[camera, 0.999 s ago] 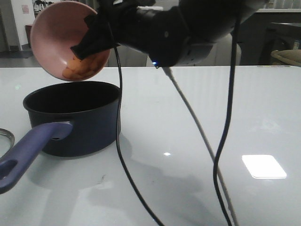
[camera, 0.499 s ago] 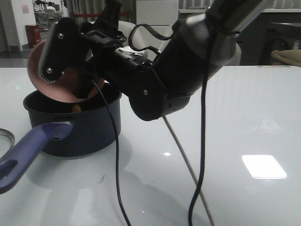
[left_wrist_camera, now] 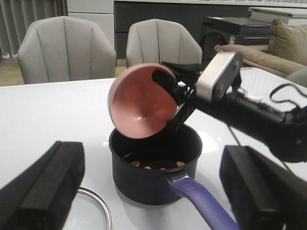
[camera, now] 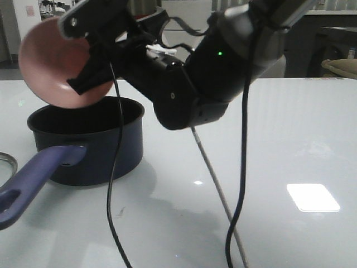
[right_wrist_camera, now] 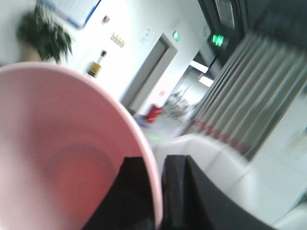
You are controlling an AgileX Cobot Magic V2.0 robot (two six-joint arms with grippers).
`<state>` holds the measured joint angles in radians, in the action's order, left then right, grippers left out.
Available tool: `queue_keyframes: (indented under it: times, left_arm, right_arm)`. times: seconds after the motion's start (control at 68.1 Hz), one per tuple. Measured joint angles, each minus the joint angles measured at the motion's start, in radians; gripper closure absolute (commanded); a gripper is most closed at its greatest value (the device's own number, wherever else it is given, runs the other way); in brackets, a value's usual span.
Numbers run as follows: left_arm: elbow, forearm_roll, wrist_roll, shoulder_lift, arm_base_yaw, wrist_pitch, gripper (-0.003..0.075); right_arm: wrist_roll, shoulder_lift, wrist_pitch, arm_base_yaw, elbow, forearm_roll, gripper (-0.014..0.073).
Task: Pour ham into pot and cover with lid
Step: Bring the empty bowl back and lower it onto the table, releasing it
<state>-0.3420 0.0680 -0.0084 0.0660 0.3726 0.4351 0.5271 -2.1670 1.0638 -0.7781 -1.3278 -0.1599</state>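
Note:
The navy pot stands at the left of the table, its purplish handle pointing toward the front left. Several orange-pink ham chunks lie on its bottom. My right gripper is shut on the rim of the pink bowl and holds it tipped on its side just above the pot's far rim. The bowl is empty inside. Only the lid's silver rim shows, lying flat left of the pot. My left gripper is open and empty, near the pot's handle side.
The right arm and its dangling cables reach across the middle of the table. A bright light patch lies on the white tabletop at the right. Chairs stand beyond the far edge.
The bowl tipped down over the pot and the ham fell out into it. The bowl has since risen a little and is empty.

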Motion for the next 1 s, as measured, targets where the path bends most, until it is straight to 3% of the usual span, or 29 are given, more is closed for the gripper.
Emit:
queue_keyframes:
  times: [0.088, 0.206, 0.411, 0.617, 0.999]
  left_arm:
    - [0.000, 0.000, 0.000, 0.000, 0.000, 0.000, 0.0114]
    - [0.000, 0.000, 0.000, 0.000, 0.000, 0.000, 0.0114]
    - [0.000, 0.000, 0.000, 0.000, 0.000, 0.000, 0.0114]
    - [0.000, 0.000, 0.000, 0.000, 0.000, 0.000, 0.0114]
    - [0.000, 0.000, 0.000, 0.000, 0.000, 0.000, 0.0114]
  right_arm:
    - [-0.226, 0.057, -0.127, 0.000, 0.000, -0.037, 0.0461]
    - [-0.323, 0.147, -0.330, 0.002, 0.000, -0.084, 0.0461]
    - [-0.352, 0.320, -0.788, 0.062, 0.000, -0.104, 0.0461]
    - [-0.353, 0.450, -1.194, 0.222, 0.000, -0.102, 0.0461]
    - [-0.372, 0.440, -1.642, 0.465, 0.000, -0.092, 0.0461]
